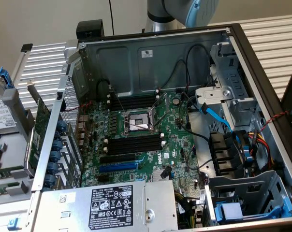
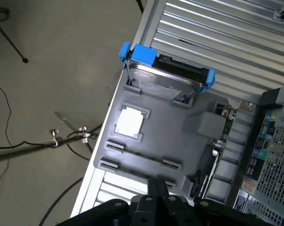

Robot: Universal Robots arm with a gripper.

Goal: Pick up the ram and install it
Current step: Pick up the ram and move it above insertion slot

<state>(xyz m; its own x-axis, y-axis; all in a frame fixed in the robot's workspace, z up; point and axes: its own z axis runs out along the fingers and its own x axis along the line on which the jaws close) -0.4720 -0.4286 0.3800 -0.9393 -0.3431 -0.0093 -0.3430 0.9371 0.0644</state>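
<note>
The ram [image 2: 142, 157] stands on edge as a thin dark strip in the grey parts tray [image 2: 179, 141], between two small holders. Its green edge [image 1: 2, 189] shows at the exterior view's lower left. In the wrist view my gripper [image 2: 157, 188] hangs above the tray's edge close to the ram, its two black fingers pressed together with nothing between them. The open computer case holds the motherboard [image 1: 151, 154], where long black memory slots [image 1: 134, 144] with white end clips flank the processor socket [image 1: 136, 123]. My arm [image 1: 180, 12] rises behind the case.
The tray also carries a hard drive in a blue carrier [image 2: 168, 75], a processor chip [image 2: 129, 121] and a larger green expansion card [image 1: 39, 135] leaning by the case wall. Inside the case are a power supply [image 1: 112, 203], a drive cage [image 1: 228, 101] and loose cables. Beside the tray, cables and a stand lie on the floor [image 2: 62, 136].
</note>
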